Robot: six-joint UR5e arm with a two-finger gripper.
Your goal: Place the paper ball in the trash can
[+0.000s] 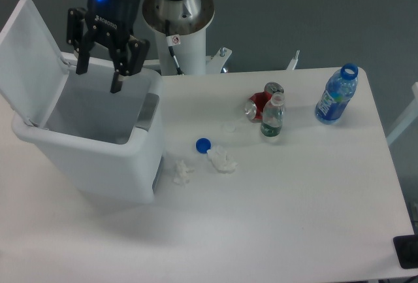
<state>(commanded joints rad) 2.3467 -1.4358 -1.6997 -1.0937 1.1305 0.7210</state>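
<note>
Two fingers spread wide, gripper [99, 79] empty over trash can [98, 165] (lid up)

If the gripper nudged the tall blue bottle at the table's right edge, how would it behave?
The blue bottle stands upright, tall and narrow, so it would probably tip. It is capped, so any contents would likely stay in. Its round body would likely roll.

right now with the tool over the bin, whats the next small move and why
Probably lift the tool straight up and pull it back clear of the bin. Its jaws are spread open with nothing between them, and no paper ball shows at the tool, so the drop looks done. Whether the ball lies inside the bin cannot be seen from this view.
</note>
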